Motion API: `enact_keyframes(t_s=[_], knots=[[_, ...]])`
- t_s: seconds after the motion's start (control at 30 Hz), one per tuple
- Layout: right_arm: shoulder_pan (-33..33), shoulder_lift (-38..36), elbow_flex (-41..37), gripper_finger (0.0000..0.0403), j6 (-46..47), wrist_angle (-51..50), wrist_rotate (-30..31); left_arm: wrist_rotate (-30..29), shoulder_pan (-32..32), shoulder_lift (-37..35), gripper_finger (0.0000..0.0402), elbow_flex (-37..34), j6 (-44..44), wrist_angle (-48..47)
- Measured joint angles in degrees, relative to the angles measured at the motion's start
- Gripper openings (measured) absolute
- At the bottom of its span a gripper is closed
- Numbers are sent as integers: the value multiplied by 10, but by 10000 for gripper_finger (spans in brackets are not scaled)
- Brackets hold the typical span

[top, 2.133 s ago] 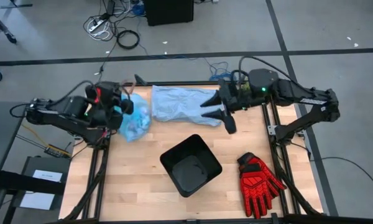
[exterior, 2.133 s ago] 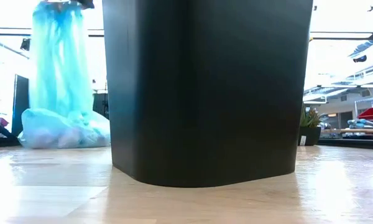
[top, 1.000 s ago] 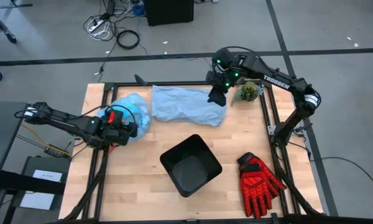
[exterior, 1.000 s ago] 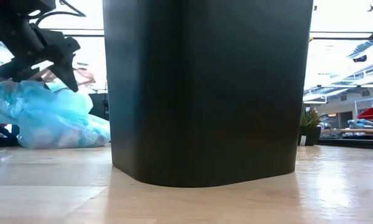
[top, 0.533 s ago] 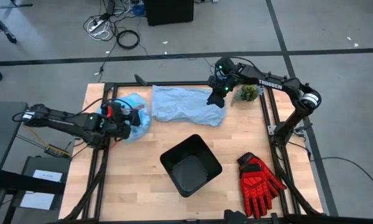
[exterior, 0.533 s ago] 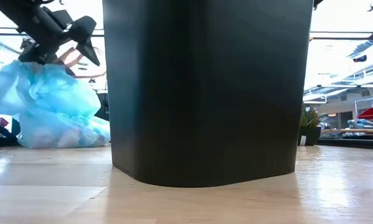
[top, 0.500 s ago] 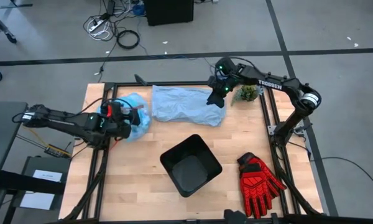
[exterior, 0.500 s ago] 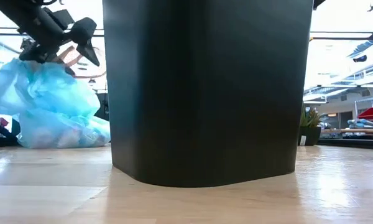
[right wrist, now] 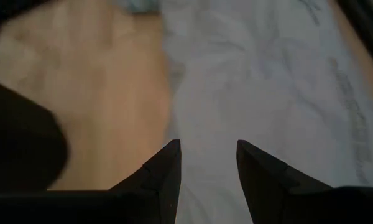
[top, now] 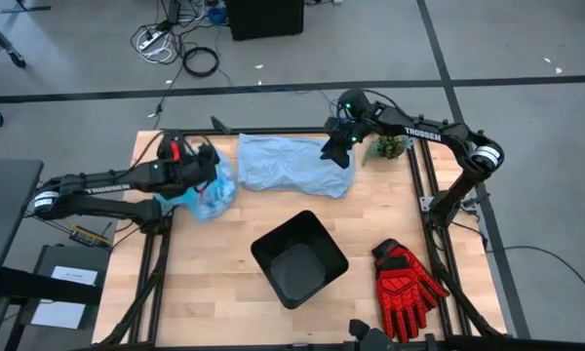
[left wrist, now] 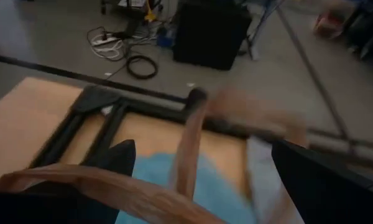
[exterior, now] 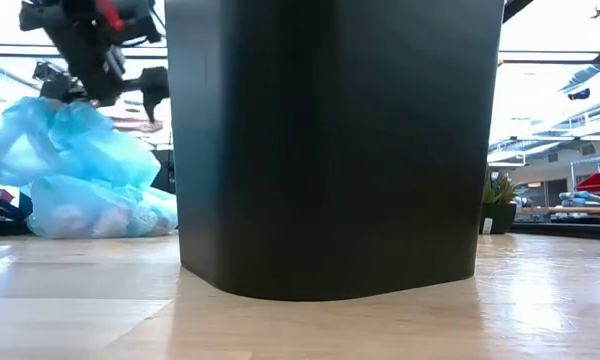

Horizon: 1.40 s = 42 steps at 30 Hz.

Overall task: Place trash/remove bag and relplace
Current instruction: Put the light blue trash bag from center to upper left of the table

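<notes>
The bin [top: 298,257] stands upright near the middle of the tabletop [top: 214,283]. The bag [top: 208,191] sits at the far left, the left claw [top: 197,169] above it. The other bag [top: 291,166] lies flat at the far centre, the right claw [top: 334,148] over its right end. The gloves [top: 407,283] lie right of the bin, the plant [top: 389,146] in the far right corner

The bright cyan-blue bin liner [top: 209,191] is sitting in a crumpled, translucent heap on the wooden surface [top: 205,283] near its far left corner. It is bulging at the base and rumpling upward into loose folds. Pale paper wads [exterior: 75,218] are showing faintly through its lower part, resting at the bottom inside the plastic.
</notes>
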Motion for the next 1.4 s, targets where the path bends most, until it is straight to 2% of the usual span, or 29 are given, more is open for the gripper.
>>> enact_keyframes(t_s=[0.1, 0.23, 0.4, 0.43, 0.6, 0.73, 0.83, 0.93, 1.03, 1.13, 1.2, 1.3, 1.4], knots=[[-1, 2, 0, 149, -32, 5, 45, -1, 15, -1, 390, 40, 58, 17], [-11, 31, 0, 161, -29, 8, 52, 10, 53, -1, 390, 92, 142, 10], [-9, 82, 0, 174, -21, 0, 50, 135, 144, 4, 389, 117, 235, 11], [-8, 91, 0, 174, -22, 1, 51, 145, 154, 3, 389, 124, 245, 13], [-3, 119, 0, 174, -35, 4, 52, 119, 173, 0, 389, 185, 356, 64], [-7, 132, 0, 174, -38, 15, 57, 88, 174, -1, 389, 251, 493, 150], [-9, 132, 0, 174, -51, 25, 76, 92, 174, -1, 389, 295, 593, 230], [-13, 132, 0, 176, -69, 29, 96, 92, 174, -2, 389, 320, 650, 277], [-14, 132, 0, 178, -78, 36, 112, 68, 174, -1, 389, 325, 676, 277], [-14, 132, 0, 178, -78, 45, 114, 20, 174, 5, 389, 325, 674, 207], [-14, 132, 0, 177, -78, 52, 115, 16, 174, 15, 389, 321, 608, 117], [-14, 132, 0, 178, -74, 57, 116, 40, 174, 28, 389, 293, 500, 15], [-14, 132, 0, 178, -73, 59, 115, 86, 174, 36, 389, 253, 413, -1]])
